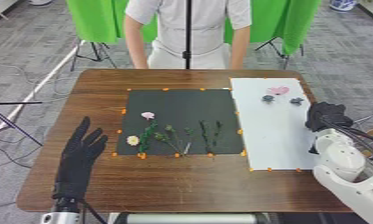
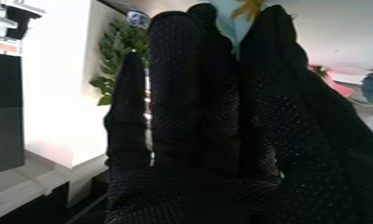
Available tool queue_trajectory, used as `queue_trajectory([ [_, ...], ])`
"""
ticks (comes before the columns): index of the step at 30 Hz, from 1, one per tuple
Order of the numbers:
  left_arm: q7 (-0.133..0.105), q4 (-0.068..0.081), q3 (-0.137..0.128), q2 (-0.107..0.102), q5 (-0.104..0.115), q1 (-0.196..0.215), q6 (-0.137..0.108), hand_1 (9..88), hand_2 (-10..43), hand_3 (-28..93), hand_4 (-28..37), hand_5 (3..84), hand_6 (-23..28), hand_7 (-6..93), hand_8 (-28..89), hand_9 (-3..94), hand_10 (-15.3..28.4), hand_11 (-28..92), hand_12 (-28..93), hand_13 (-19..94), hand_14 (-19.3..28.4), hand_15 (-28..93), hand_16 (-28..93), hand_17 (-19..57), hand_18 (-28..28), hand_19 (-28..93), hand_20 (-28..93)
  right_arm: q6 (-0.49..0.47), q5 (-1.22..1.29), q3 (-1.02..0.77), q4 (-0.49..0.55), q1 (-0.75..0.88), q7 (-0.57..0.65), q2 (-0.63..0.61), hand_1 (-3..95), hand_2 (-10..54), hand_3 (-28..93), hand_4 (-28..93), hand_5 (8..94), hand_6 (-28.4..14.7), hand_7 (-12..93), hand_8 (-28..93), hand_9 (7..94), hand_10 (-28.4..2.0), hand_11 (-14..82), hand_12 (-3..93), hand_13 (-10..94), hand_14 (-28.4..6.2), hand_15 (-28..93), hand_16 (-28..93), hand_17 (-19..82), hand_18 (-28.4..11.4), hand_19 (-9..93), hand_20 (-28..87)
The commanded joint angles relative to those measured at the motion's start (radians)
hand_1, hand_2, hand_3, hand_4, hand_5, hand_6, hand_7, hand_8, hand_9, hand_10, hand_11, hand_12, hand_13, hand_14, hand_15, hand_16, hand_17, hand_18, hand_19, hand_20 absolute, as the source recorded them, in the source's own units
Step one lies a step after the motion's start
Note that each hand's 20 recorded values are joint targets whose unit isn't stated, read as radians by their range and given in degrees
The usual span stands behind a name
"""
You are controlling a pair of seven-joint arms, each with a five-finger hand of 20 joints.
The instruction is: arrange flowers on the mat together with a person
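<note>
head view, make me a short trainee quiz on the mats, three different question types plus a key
1. True or false: on the white mat, the pink flower lies farther from the robot than both blue-grey flowers.
2. Which is beside the dark mat's left edge? a) left hand b) right hand c) a person's hand
3. Fill in: on the dark mat, the cream flower lies nearer the robot than the ____ flower.
Key: 1 true; 2 a; 3 pink

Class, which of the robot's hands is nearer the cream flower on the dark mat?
Left: the left hand is just left of the cream flower; the right hand is far across, by the white sheet.
</note>
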State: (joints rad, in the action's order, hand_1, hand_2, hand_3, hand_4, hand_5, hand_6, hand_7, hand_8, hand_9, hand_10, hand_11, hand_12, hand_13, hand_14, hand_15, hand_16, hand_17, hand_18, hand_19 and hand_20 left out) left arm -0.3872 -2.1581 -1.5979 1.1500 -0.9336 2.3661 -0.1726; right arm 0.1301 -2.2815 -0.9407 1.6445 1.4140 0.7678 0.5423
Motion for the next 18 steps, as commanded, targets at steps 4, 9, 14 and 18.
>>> queue_trajectory([
  [4, -0.005, -0.016, -0.012, -0.004, 0.005, 0.020, -0.007, 21.0, 3.9, 77, -28.3, 22.7, -1.9, 11.2, -9, 27.4, 12.5, 9, 13, 21, 17.7, 18, 0, -11.6, 23.0, 43, 6, 0.143, -0.085, -0.051, 0.096, 0.023, 0.037, 0.001, 61.5, -9.0, 58, -28, 78.0, 5.9, 25, -2, 89.2, -3.8, 12.6, 37.7, 74, -0.4, 49, 30, 23, -12.6, 65, 31],
  [9, -0.004, -0.031, -0.027, -0.006, 0.002, 0.030, -0.008, 21.0, 3.9, 77, -28.3, 22.7, -1.9, 11.2, -10, 27.4, 12.6, 9, 13, 21, 17.6, 18, 0, -11.7, 23.1, 43, 6, 0.188, -0.104, 0.002, 0.182, -0.051, -0.009, 0.023, 61.1, -9.3, 59, -28, 78.4, 6.0, 25, -2, 89.5, -3.6, 12.1, 38.2, 74, -0.6, 49, 30, 23, -12.5, 66, 31],
  [14, -0.003, -0.037, -0.043, -0.002, 0.004, 0.042, -0.013, 21.1, 3.9, 77, -28.3, 22.7, -1.8, 11.0, -10, 27.3, 12.5, 9, 13, 21, 17.7, 18, 0, -11.7, 23.0, 43, 6, 0.164, -0.076, 0.201, 0.244, -0.251, -0.146, 0.114, 60.6, -9.4, 60, -28, 78.5, 5.6, 24, -2, 89.8, -3.8, 11.9, 38.6, 74, -0.6, 49, 31, 23, -12.5, 66, 31],
  [18, 0.005, -0.037, -0.048, 0.003, 0.001, 0.045, -0.007, 21.0, 3.8, 77, -28.3, 22.7, -1.8, 11.1, -9, 27.3, 12.5, 9, 13, 21, 17.7, 18, 0, -11.6, 23.0, 43, 6, 0.137, -0.047, 0.377, 0.225, -0.407, -0.231, 0.244, 60.2, -9.5, 61, -28, 78.5, 5.6, 24, -2, 89.7, -3.8, 11.8, 38.7, 74, -0.7, 49, 31, 23, -12.3, 66, 31],
])
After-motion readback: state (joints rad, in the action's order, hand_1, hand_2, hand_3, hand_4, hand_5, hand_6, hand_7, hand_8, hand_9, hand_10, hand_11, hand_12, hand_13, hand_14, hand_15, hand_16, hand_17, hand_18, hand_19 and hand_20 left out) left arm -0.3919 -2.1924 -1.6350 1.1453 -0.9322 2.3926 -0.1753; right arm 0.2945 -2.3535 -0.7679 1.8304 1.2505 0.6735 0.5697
